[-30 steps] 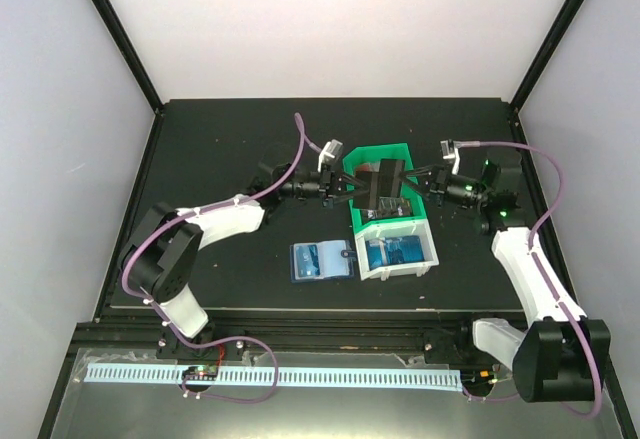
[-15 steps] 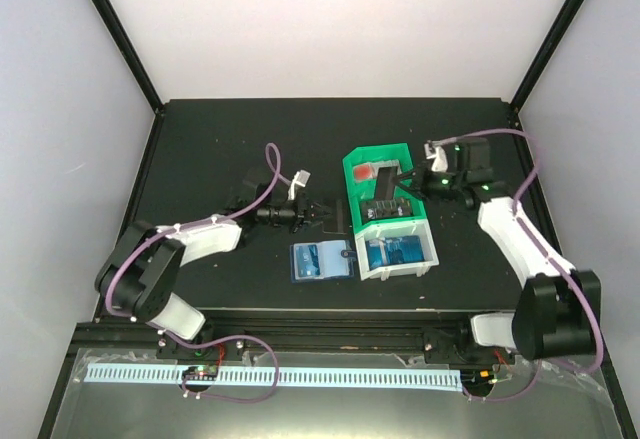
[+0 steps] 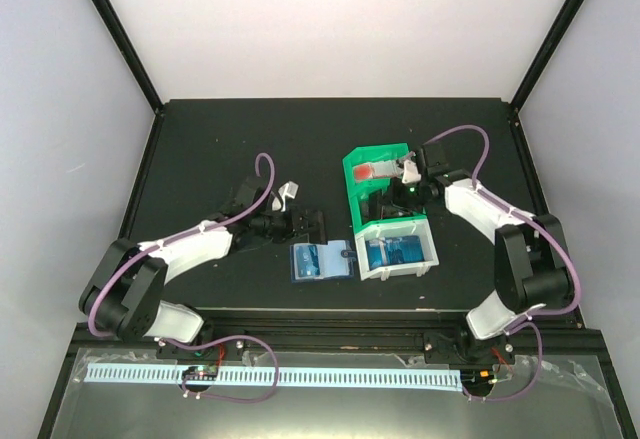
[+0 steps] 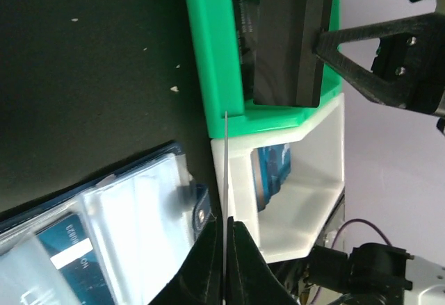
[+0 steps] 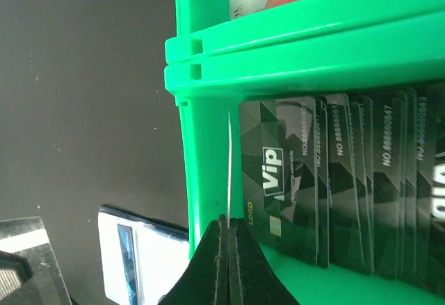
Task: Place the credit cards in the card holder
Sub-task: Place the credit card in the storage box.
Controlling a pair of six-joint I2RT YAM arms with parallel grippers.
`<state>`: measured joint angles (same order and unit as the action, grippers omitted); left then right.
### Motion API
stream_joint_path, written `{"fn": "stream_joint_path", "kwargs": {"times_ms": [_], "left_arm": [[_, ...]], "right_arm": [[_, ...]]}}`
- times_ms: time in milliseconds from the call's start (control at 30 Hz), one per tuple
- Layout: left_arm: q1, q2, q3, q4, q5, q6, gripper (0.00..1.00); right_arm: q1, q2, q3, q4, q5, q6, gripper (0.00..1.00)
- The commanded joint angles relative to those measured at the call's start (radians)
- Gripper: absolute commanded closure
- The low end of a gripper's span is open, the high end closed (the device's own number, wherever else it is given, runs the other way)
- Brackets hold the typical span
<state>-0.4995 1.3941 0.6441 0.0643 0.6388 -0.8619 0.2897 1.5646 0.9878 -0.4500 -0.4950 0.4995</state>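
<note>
While card holder lies open, left fingers pinch thin card; right fingers, dark flat card.

A lab test cell: black table enclosed by white panels, black posts.

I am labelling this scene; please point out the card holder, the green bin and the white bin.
card holder [image 3: 320, 261]: top view, its open inside pockets.
green bin [image 3: 350, 184]: top view, its left rim.
white bin [image 3: 395, 272]: top view, its near wall.
</note>
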Motion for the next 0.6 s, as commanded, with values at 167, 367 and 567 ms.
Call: {"fn": "stream_joint_path", "kwargs": {"times_ms": [167,367,567], "left_arm": [[-0.004,-0.028,-0.035,-0.06,-0.058,0.04,0.98],[-0.019,-0.083,-0.097,-0.077,-0.124,0.03,0.98],[-0.051,-0.184,-0.139,-0.099,-0.166,0.004,0.98]], "right_arm": [[0.056,0.095,0.081,0.007,0.031,-0.054,0.81],[0.099,-0.016,0.037,-0.012,0.212,-0.026,0.52],[0.205,-0.167,0.008,-0.064,0.432,0.008,0.49]]}}
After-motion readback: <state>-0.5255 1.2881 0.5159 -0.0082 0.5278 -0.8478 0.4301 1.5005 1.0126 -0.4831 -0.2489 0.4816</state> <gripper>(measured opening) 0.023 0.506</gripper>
